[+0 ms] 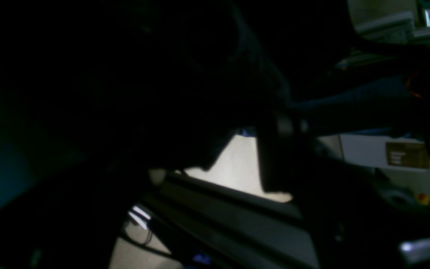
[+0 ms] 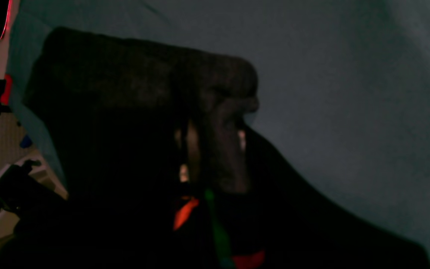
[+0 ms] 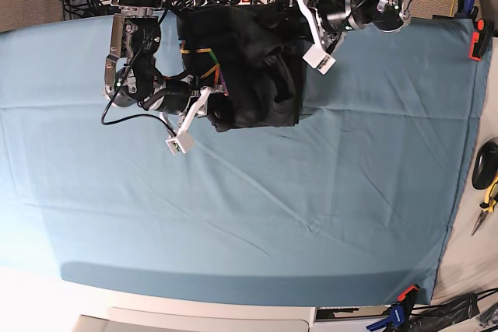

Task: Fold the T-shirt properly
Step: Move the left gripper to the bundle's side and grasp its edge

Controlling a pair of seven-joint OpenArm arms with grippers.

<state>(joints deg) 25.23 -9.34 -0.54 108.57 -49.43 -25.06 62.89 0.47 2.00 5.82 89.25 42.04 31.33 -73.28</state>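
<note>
Right gripper [image 3: 212, 109], on the base view's left, is closed down narrow on a gathered edge of the T-shirt [image 3: 249, 68]; its wrist camera shows pale fingers [image 2: 192, 149] pinching dark cloth bunched between them, with orange, green and red strokes of the print just below. That arm drops from its mount at the table's far edge, bends at the elbow and reaches sideways into the garment's near corner, a white camera block jutting from the wrist and a black cable looping beside it

Left gripper [image 3: 289, 33], on the base view's right, is pressed against the opposite side of the black bundle; its jaws are lost against dark fabric there and its own wrist view is very dark, but the jaws stand about half open; whether they grip cannot be told. Its forearm comes in low from the far right edge, roughly level, with a white block angled down at the wrist

T-shirt hangs crumpled in the air between the two grippers, over the far middle of the teal table cover [image 3: 233, 215], thin rainbow lines showing on its left face. No readable writing shows on it
</note>
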